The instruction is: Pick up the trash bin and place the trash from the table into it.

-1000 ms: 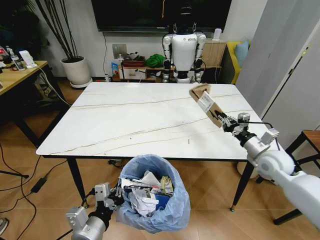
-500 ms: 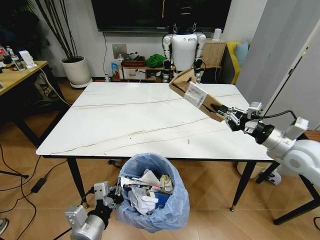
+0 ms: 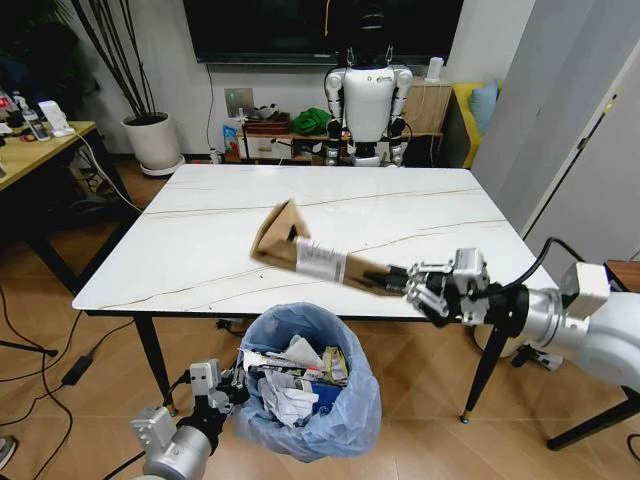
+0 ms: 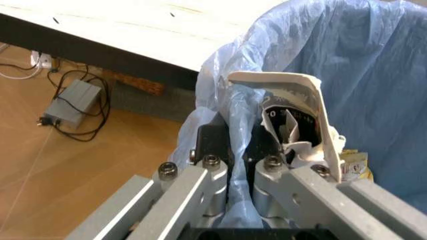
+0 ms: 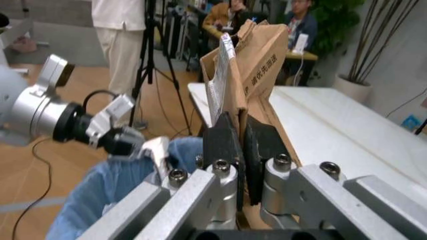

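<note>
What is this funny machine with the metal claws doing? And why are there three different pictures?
It is a robot with two arms, tidying up. The big picture comes from a camera on its head, looking down at a white table. The other two come from little cameras on its wrists, so you see each claw from close up.

The right gripper is pinching a piece of brown cardboard packaging and holding it in the air above the table's near edge, near a trash bin. The bin has a blue plastic liner and papers already inside.

The left gripper, low down, is pinching the bin's rim, liner and all.

The white robot at the back is just standing there.
</note>
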